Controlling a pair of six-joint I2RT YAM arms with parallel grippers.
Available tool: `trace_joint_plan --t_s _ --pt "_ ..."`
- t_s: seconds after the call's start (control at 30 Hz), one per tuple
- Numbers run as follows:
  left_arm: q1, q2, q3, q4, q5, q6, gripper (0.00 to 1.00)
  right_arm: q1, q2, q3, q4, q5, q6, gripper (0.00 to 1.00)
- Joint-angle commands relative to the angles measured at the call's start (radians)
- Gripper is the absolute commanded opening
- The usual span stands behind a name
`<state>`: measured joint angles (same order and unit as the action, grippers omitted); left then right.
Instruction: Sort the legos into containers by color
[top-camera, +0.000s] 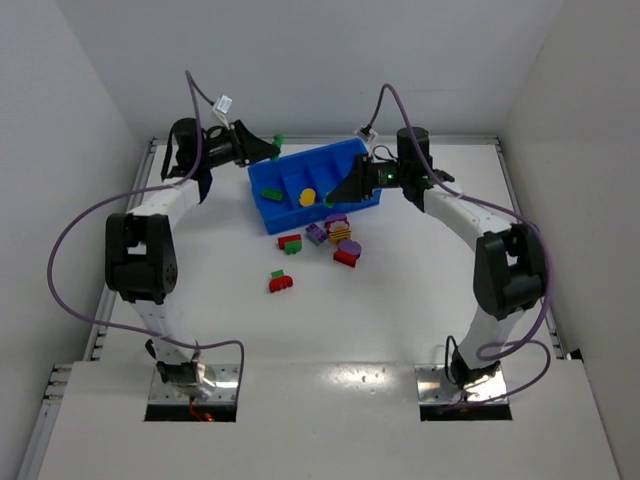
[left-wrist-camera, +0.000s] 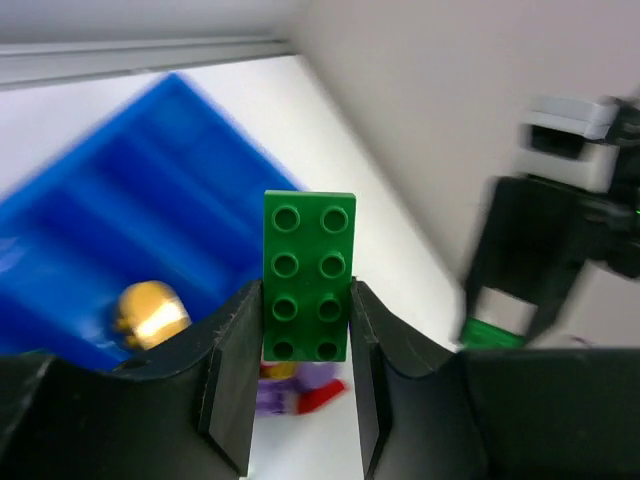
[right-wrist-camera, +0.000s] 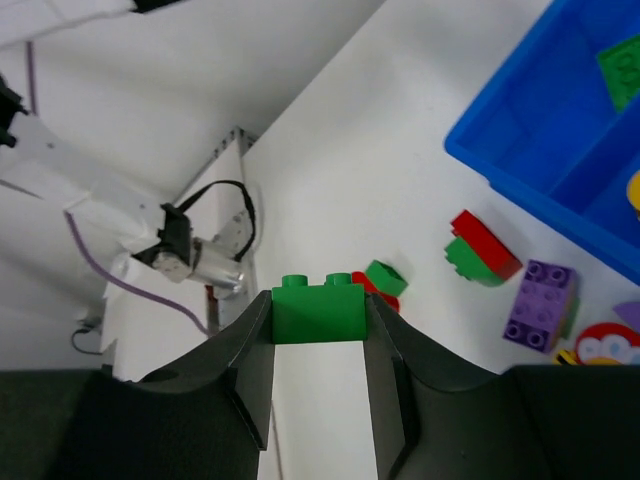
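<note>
Since both tools carry green, my read is they want the same slot. Left tool (left-wrist-camera: 305, 318) is pinched on a flat green two-by-four studded plastic brick (left-wrist-camera: 308, 262). It grips the long sides at one end, so most of the brick sticks out past the fingertips, which should help a clean drop. It hangs by the far-left corner of the bright blue four-compartment plastic tray (top-camera: 262, 192).

Right tool (right-wrist-camera: 318, 303) is clamped on a small green two-stud brick (right-wrist-camera: 320, 315), held clear of the white worktop (top-camera: 400, 300) near the middle of the tray's front side.

A green brick (top-camera: 272, 193) lies in the leftmost compartment in the top view, with a yellow piece (top-camera: 308, 197) further right. Loose red, purple, green and yellow legos (top-camera: 340, 232) sit on the worktop just in front of the tray.

Suggest left drops first since it's nearer. Right should wait, or the arms risk a clash.
</note>
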<state>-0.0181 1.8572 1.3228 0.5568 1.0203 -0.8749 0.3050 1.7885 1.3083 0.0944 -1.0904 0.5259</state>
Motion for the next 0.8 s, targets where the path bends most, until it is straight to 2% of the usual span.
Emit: trace_joint_plan --t_s 0.0,0.13,0.3,0.37,0.67,0.73,0.77 --pt "-0.02 -0.043 0.066 -0.436 -0.232 0.419 0.15 -0.007 -0.043 0.035 -0.093 0.07 -0.135 0.03" --pt "-0.038 -0.052 0.065 -0.494 -0.396 0.43 0.15 -0.017 -0.043 0.065 -0.136 0.171 -0.162 0.03" --pt "-0.083 -0.061 0.056 -0.571 -0.636 0.456 0.15 -0.017 -0.023 0.097 -0.157 0.225 -0.172 0.03" --pt "-0.095 -0.061 0.035 -0.581 -0.686 0.446 0.19 -0.017 -0.023 0.106 -0.157 0.225 -0.172 0.03" --pt "-0.105 -0.026 0.007 -0.6 -0.786 0.401 0.2 -0.017 0.018 0.146 -0.167 0.244 -0.181 0.03" --pt "-0.105 -0.013 0.016 -0.612 -0.786 0.401 0.27 -0.017 0.031 0.167 -0.167 0.244 -0.181 0.03" --pt "-0.105 -0.004 0.016 -0.612 -0.786 0.401 0.36 -0.017 0.031 0.167 -0.167 0.244 -0.181 0.03"
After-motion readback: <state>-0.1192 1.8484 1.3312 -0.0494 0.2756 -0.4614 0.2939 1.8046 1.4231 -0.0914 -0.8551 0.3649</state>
